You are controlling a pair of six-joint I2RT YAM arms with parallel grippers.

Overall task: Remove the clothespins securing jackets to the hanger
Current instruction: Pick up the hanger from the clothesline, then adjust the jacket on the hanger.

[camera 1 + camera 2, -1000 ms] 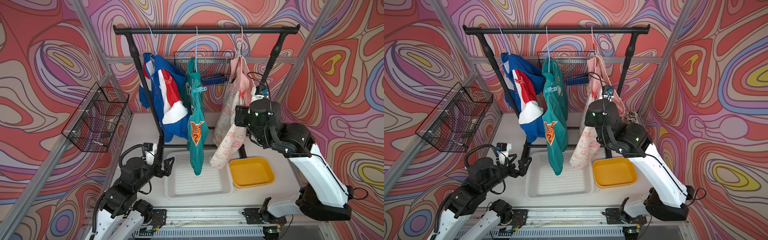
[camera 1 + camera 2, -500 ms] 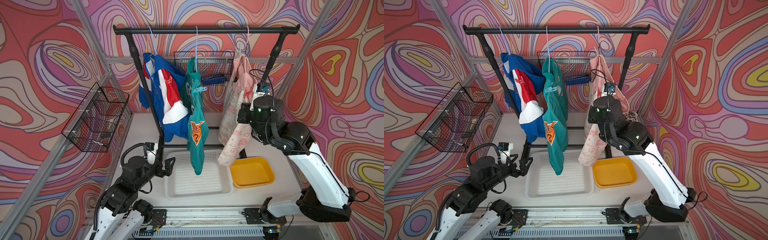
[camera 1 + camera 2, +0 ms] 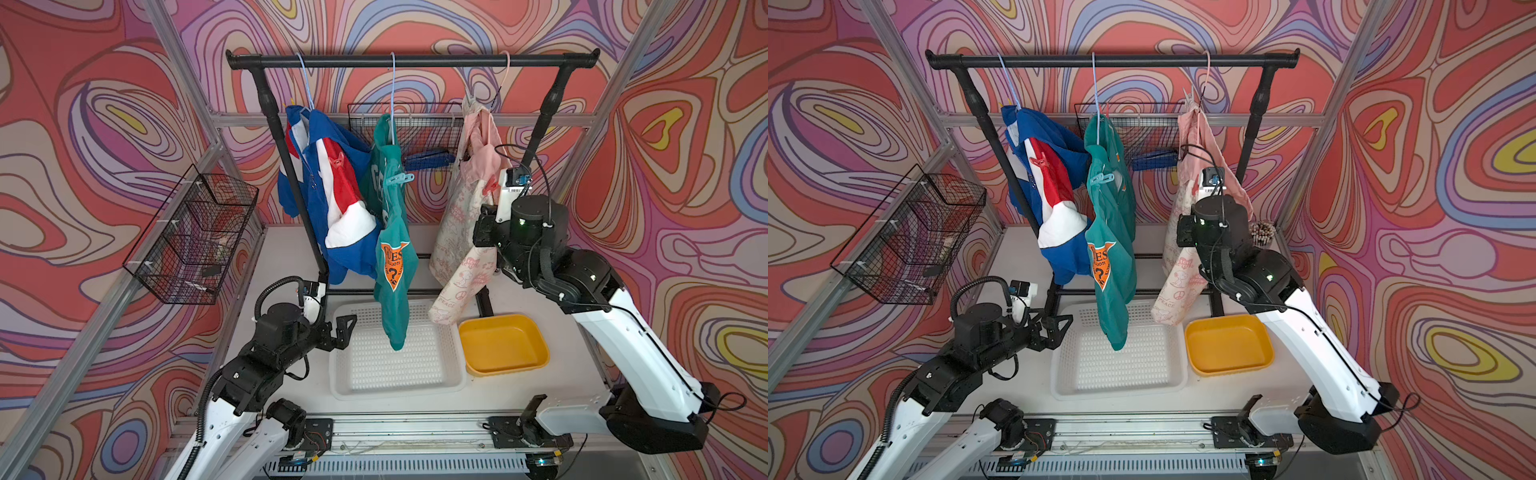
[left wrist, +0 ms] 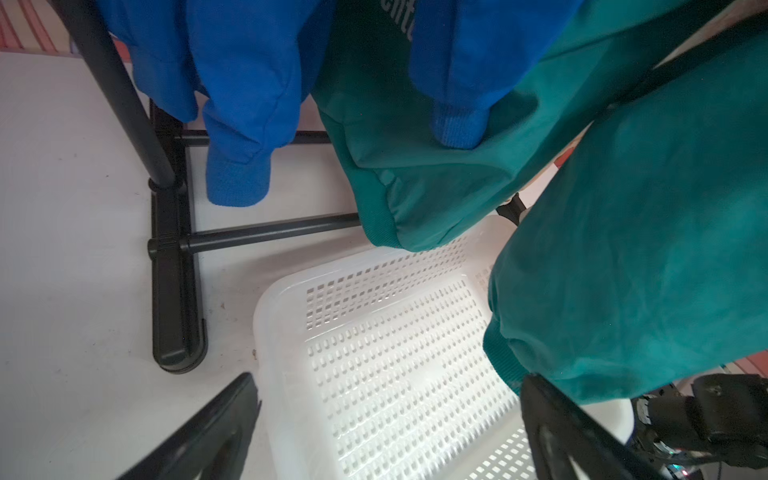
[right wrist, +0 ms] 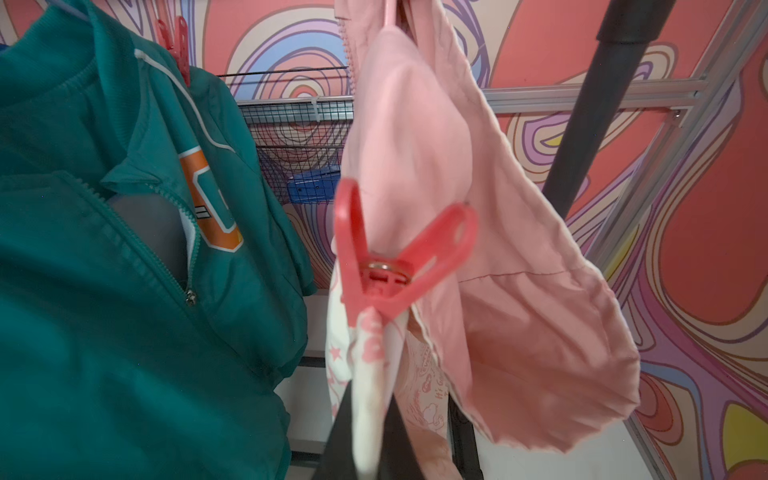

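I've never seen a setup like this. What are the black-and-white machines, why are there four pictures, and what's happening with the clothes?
Those are two robot arms, the left arm and the right arm, mounted at the front edge of a table. Each ends in a two-fingered claw. Two pictures come from a twin camera up high, looking down on everything. The other two come from small cameras on the arms' wrists.

Three children's jackets hang from a black rail: a blue jacket, a teal jacket and a pink-and-cream jacket. On the table below sit a white basket and a yellow tray.

The right claw is shut on the pink-and-cream jacket's cream cloth, just beneath a red clothespin. The left claw is open and holds nothing, beside the white basket.
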